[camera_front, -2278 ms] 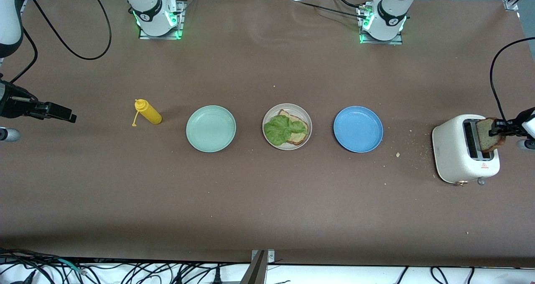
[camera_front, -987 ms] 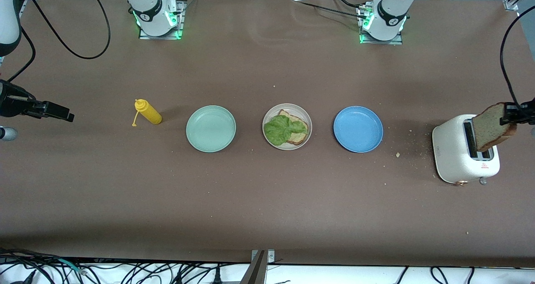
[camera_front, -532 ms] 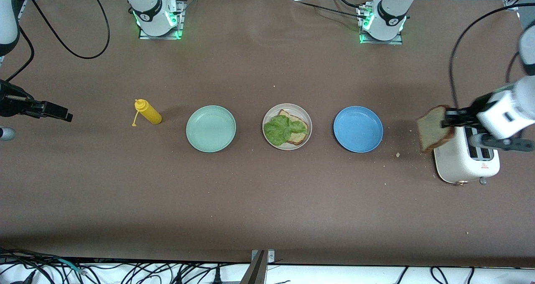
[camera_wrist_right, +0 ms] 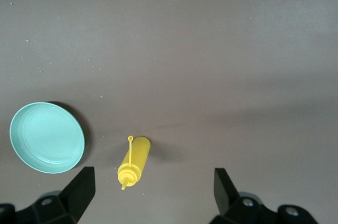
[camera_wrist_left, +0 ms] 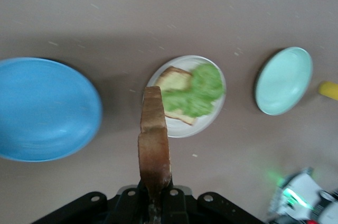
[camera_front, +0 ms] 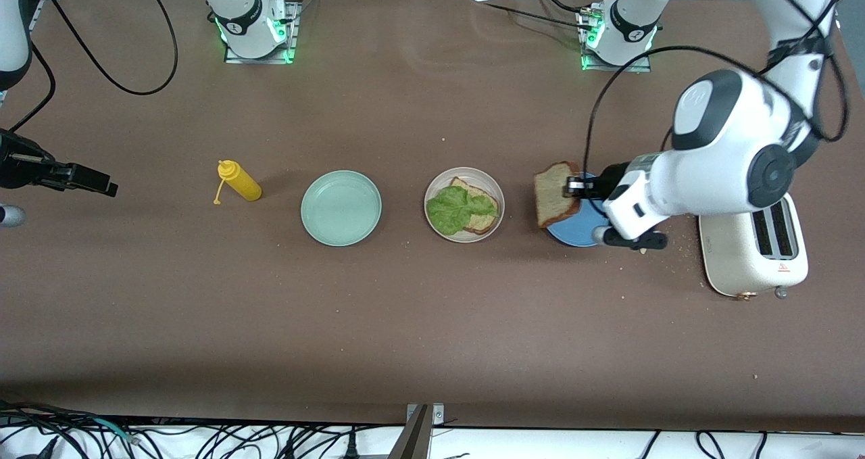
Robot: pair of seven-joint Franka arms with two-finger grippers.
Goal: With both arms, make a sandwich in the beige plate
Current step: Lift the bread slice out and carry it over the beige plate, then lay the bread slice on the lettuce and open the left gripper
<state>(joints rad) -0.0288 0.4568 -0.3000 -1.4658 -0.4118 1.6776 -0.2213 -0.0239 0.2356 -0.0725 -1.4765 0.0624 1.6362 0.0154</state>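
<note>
The beige plate [camera_front: 432, 188] sits mid-table between a mint green plate and a blue plate. On it lie a toasted bread slice [camera_front: 481, 220] and a crinkly green lettuce leaf [camera_front: 456, 209]; the plate [camera_wrist_left: 211, 123], slice [camera_wrist_left: 171, 80] and lettuce [camera_wrist_left: 198, 89] also show in the left wrist view. My left gripper [camera_front: 572, 188] is shut on a second toast slice [camera_front: 555, 192], held on edge over the blue plate's rim; in the left wrist view my left gripper [camera_wrist_left: 155, 195] grips that slice [camera_wrist_left: 154, 139]. My right gripper [camera_front: 101, 187] is open and empty, waiting at the right arm's end of the table [camera_wrist_right: 153, 192].
The mint green plate [camera_front: 340, 207] and a yellow squeeze bottle [camera_front: 239, 180] lie toward the right arm's end. The blue plate [camera_front: 574, 232] is partly under my left arm. A white toaster [camera_front: 753, 249] stands at the left arm's end, with crumbs beside it.
My left gripper lifted the toast slice out of the toaster and carried it toward the plates, now over the blue plate's rim. The right arm has barely moved.
</note>
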